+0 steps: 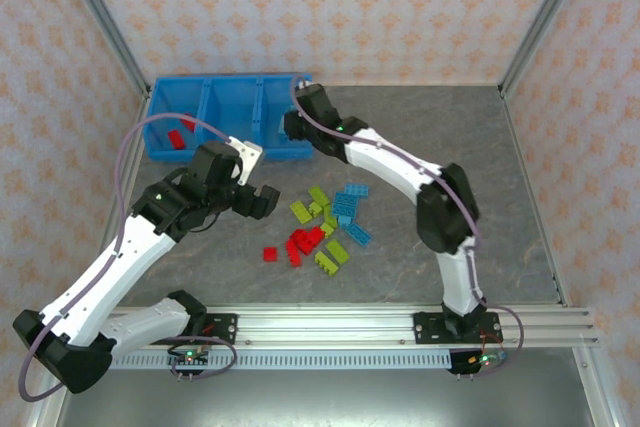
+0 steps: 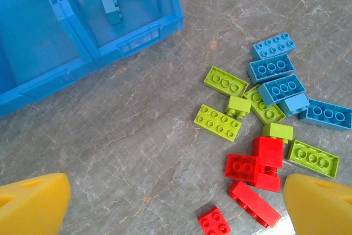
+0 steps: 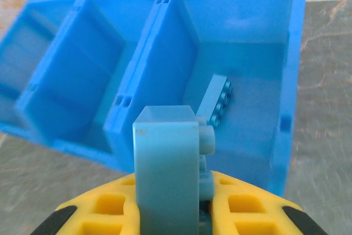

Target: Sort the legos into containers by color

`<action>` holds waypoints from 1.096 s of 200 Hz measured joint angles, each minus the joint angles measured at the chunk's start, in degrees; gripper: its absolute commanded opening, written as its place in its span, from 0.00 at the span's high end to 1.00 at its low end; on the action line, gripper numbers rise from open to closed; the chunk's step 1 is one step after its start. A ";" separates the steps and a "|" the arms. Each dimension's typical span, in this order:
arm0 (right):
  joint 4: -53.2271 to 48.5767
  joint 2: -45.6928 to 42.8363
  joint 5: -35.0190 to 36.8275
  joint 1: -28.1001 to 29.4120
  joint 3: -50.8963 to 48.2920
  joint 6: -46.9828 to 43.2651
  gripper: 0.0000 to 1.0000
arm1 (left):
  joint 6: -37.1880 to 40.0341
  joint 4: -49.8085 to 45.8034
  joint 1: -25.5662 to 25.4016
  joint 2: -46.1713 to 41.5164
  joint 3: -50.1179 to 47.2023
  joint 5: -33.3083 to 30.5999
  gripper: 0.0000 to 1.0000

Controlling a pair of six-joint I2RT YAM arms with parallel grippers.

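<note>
From above, the right gripper (image 1: 297,127) is mostly hidden under its own wrist at the bin's (image 1: 230,80) near right corner, and what it holds cannot be made out there. Its wrist camera settles that: the yellow pads (image 3: 110,207) of the right gripper (image 3: 170,210) are clamped on a light blue brick (image 3: 165,163) standing on end, studs facing right, though the pads are cut off by the bottom edge. Beyond it lies the bin (image 3: 291,53), blurred toward its far left end. A second blue brick (image 3: 217,100) lies on the floor of the right-hand compartment (image 3: 247,42). The left-hand compartment (image 1: 170,117) holds at least one red brick (image 1: 177,139). The table (image 1: 500,207) is grey and veined like stone, closed in by pale patterned wallpaper (image 1: 350,7), metal posts (image 1: 105,17) and a rail (image 1: 350,322) along the near edge. The loose bricks (image 1: 322,225), red, lime and blue, lie in a heap in the middle. The left gripper (image 1: 262,199) hangs just left of the heap. In its own view the left gripper (image 2: 176,207) stands wide apart with nothing between the jaws. Only the tips of its yellow fingers (image 2: 30,205) show, and the loose bricks (image 2: 264,105) sit toward its right finger, with the bin's (image 2: 137,39) corner at upper left.
</note>
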 measured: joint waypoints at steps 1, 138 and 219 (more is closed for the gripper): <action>-0.20 0.70 0.09 0.00 0.76 -0.17 0.85 | 0.02 0.02 0.00 -0.02 0.00 -0.04 0.00; -18.08 24.15 4.11 0.00 32.37 -3.43 0.60 | 0.39 0.83 0.00 1.46 -0.74 -5.38 0.00; -17.55 -23.65 -8.59 0.00 -11.76 -3.78 0.45 | -15.56 0.83 0.00 1.18 -2.45 -6.38 0.00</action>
